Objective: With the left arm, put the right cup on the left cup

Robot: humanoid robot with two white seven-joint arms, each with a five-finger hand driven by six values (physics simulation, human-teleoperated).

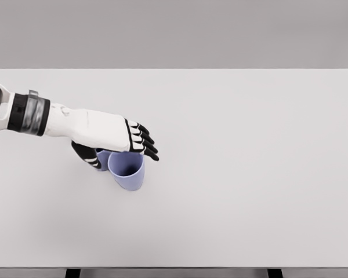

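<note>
Fingers (144, 142): black, jointed, four of them lying side by side and reaching out flat to the right over the cup's rim; the thumb (87, 155) hangs below the palm, to the left of the cup. They look loosely extended; whether any of them presses on the cup I cannot tell.
Left hand (107, 132): white, smooth, hard-shelled back of the hand, palm down, just above and behind the cups.
Left arm (29, 113): comes in from the left edge, white shell with a black and grey banded cuff at the wrist.
Cup (127, 171): pale lavender-blue, plain and matte, a round tapering tumbler shape with no handle; it leans so that its open mouth faces up and toward the camera, showing a darker inside. It sits on the surface left of the middle, right under the fingertips.
Second cup (103, 158): same lavender-blue, only a small part shows, tucked behind and left of the first, between it and the thumb; the two look to be touching. How it stands is hidden by the hand.
Surface (249, 174): wide, flat, off-white, matte and even, with straight edges; soft shadow under the hand and cups.
Backdrop (174, 32): plain grey.
</note>
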